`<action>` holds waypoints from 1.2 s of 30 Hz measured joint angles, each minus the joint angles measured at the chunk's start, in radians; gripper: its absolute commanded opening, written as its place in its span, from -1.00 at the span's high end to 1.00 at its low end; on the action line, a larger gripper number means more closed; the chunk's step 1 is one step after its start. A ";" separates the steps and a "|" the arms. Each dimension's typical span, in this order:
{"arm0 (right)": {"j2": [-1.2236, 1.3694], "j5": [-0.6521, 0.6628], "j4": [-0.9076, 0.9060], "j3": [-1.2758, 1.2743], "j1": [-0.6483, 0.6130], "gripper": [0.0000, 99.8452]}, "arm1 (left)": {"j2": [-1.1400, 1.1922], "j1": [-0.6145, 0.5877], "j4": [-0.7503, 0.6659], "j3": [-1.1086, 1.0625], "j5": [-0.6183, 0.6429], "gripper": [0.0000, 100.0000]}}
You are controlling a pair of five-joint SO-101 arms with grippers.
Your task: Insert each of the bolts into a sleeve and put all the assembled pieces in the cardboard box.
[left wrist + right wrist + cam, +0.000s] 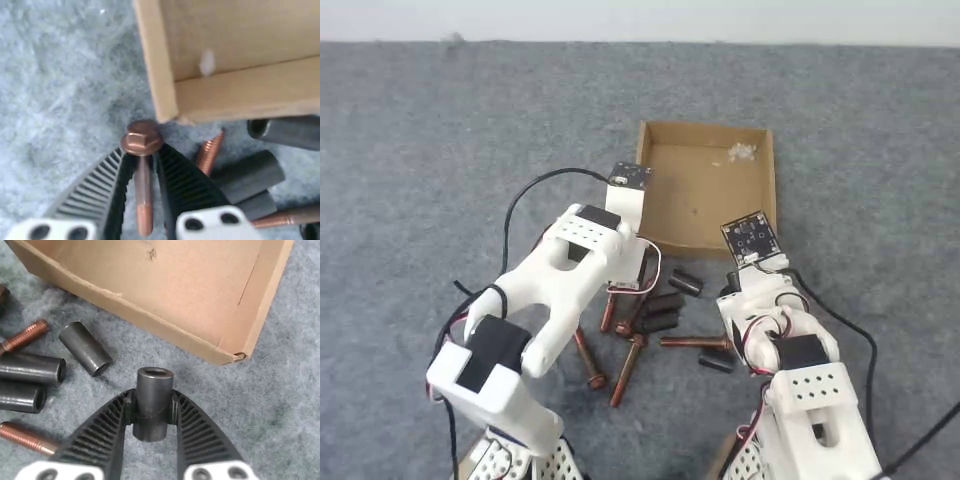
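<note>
Judging by how the things lie, the task is taken to be near its beginning. A bolt (143, 140) is clamped between the fingers of the left gripper (142, 159), by the shaft just under the head. It is held just beside a corner of the box (165, 60), outside of it. A sleeve (153, 390) is gripped across its middle by the closed right gripper (153, 410), with one open end showing, near the front wall of the box. Whether it is touching the carpet (280, 390) cannot be told. The two pieces are not yet joined.

Nothing assembled is seen in the box; only a small pale scrap (742, 152) is noticed there. Several more bolts (628, 368) and sleeves (663, 302) are left loose on the carpet in front of the box, none of them put together. So the first insertion is judged to be in hand, and every insertion and every placing is yet to be done.
</note>
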State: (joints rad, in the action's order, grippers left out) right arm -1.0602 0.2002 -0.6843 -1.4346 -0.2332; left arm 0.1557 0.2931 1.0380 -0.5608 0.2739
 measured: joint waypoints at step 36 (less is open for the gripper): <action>-0.003 -0.137 0.749 -0.210 -0.120 0.99 | -0.265 -0.261 -0.206 -0.244 -0.083 0.98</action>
State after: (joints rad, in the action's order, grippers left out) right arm -1.0633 0.0637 0.0644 -1.6448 -0.3529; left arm -0.1097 0.0322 0.8324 -0.8048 0.1910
